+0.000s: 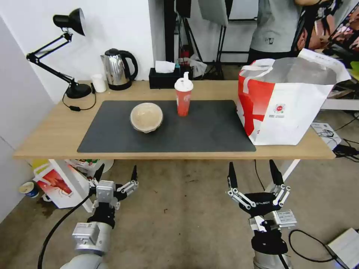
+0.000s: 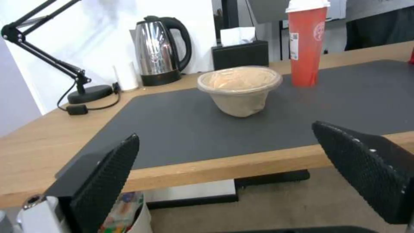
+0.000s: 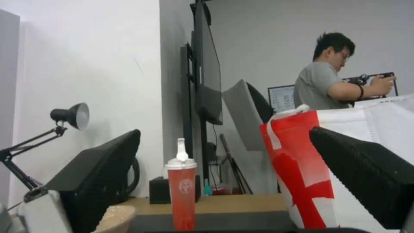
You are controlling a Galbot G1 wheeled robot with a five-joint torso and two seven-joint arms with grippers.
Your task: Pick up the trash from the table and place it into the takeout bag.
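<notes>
A beige clear-lidded bowl (image 1: 146,117) (image 2: 239,88) (image 3: 114,217) sits on the dark grey mat (image 1: 168,129) of the light-wood table (image 1: 52,129). Just right of it stands a red drink cup with a white spouted lid (image 1: 183,95) (image 2: 306,42) (image 3: 181,187). The large white takeout bag with a red side panel (image 1: 286,101) (image 3: 302,171) stands open at the table's right end. My left gripper (image 1: 115,173) (image 2: 233,161) is held open in front of the table's front edge. My right gripper (image 1: 254,175) (image 3: 224,181) is open too, in front of the front edge near the bag.
At the back of the table stand a black desk lamp (image 1: 69,52), a small white cup (image 1: 99,82), a steel kettle (image 1: 118,69) and a black tissue box (image 1: 163,77). A smaller red-and-white bag (image 1: 56,185) sits on the floor under the table's left end.
</notes>
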